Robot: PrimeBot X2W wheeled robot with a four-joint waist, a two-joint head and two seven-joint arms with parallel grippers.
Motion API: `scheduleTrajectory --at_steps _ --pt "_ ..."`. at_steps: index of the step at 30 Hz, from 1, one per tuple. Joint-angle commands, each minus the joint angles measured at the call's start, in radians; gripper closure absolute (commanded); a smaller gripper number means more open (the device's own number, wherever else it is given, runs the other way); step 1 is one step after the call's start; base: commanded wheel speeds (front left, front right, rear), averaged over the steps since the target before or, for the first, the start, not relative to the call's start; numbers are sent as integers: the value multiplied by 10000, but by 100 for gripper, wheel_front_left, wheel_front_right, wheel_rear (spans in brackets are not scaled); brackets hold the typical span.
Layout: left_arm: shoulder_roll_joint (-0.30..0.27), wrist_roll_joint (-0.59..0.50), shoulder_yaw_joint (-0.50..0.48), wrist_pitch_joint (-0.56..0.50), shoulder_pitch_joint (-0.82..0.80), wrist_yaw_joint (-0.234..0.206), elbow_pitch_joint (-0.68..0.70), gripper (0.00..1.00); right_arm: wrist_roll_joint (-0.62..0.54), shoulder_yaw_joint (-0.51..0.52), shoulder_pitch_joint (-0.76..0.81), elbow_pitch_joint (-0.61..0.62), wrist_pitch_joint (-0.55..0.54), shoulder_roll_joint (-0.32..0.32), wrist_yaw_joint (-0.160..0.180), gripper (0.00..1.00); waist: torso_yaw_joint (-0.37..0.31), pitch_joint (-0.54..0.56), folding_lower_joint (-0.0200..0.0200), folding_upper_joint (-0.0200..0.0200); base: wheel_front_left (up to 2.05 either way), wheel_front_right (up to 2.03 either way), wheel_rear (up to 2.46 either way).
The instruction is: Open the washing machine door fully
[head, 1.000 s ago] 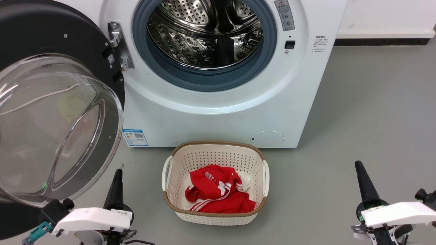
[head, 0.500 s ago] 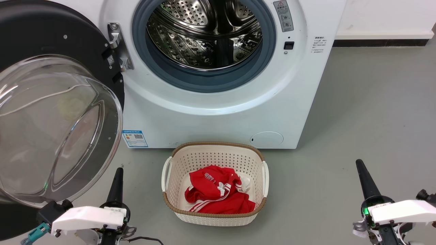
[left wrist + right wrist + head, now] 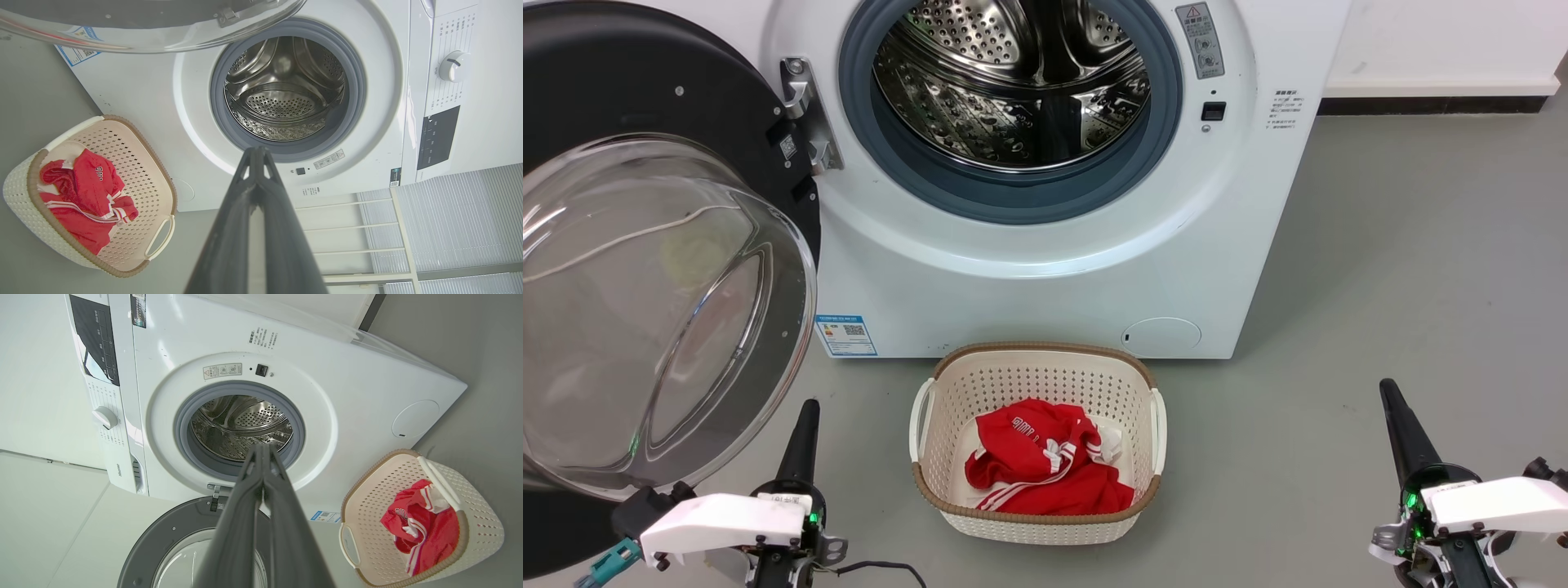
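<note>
The white washing machine (image 3: 1045, 269) (image 3: 135, 85) (image 3: 351, 371) stands ahead with its steel drum exposed. Its round black washing machine door (image 3: 645, 98) (image 3: 135, 24) (image 3: 171, 535), with a bulging glass bowl, is swung wide to the left on its hinge. My left gripper (image 3: 809, 407) (image 3: 256, 152) is shut and empty, low at the left, just right of the door's lower edge and apart from it. At the lower right my right gripper (image 3: 1386, 387) (image 3: 261, 448) is also shut with nothing in it, over bare floor.
A cream perforated laundry basket (image 3: 947, 490) (image 3: 159, 179) (image 3: 478, 490) holding red clothing (image 3: 1045, 461) sits on the grey floor directly before the machine, between my two arms. A white wall with a dark skirting (image 3: 1429, 102) runs behind at the right.
Both grippers have stayed at about the same height in the head view. The door, machine and basket stay where they were; the small picture shift comes from the camera.
</note>
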State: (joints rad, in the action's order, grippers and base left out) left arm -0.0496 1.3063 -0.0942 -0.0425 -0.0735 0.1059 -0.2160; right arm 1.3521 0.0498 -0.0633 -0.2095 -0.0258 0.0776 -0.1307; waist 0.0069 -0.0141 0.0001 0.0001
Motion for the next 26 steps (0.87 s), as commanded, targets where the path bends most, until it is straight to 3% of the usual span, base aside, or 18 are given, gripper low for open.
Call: scheduleTrajectory --at_steps 1,26 --pt "-13 316 -32 -90 -240 73 12 100 326 36 -239 -4 -60 38 -1 100 -4 6 0 -1 0 0 0" --pt "-12 2307 -174 -566 -382 216 -225 100 2187 242 -423 -257 -470 -16 -1 100 -48 77 -1 -1 0 0 0"
